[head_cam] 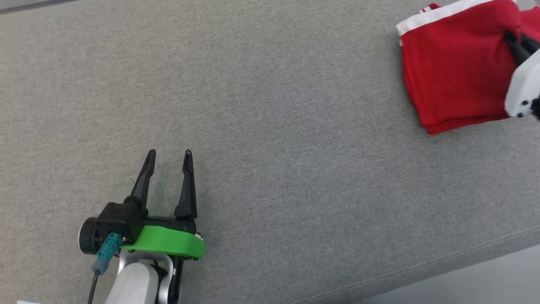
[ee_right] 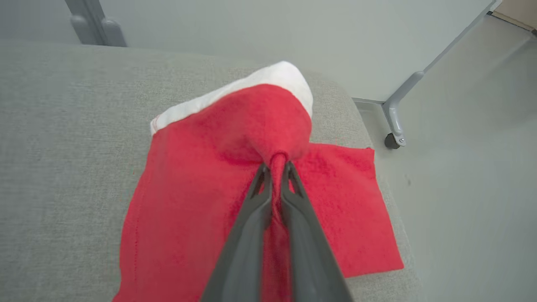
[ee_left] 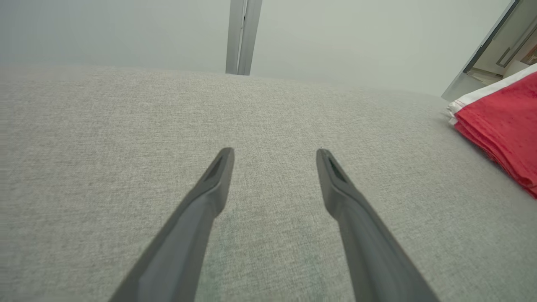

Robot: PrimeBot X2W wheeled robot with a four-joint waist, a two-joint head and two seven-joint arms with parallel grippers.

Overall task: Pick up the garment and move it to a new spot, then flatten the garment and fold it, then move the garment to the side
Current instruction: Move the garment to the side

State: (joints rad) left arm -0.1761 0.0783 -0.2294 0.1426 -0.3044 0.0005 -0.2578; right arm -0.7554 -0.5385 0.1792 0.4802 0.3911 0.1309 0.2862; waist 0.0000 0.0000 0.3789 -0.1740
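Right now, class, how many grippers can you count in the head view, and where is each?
2. The left gripper is at lower left, open above the grey cushion. The right gripper is at the upper right edge, fingers shut on the red garment.

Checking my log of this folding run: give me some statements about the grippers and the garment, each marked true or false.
The right gripper is shut on a pinch of the red garment. True.
The left gripper holds a corner of the garment. False: it is open over the bare grey cushion, apart from the garment.
The garment has a white band along one edge. True.
The garment lies mid-cushion. False: it lies by the cushion's right end.
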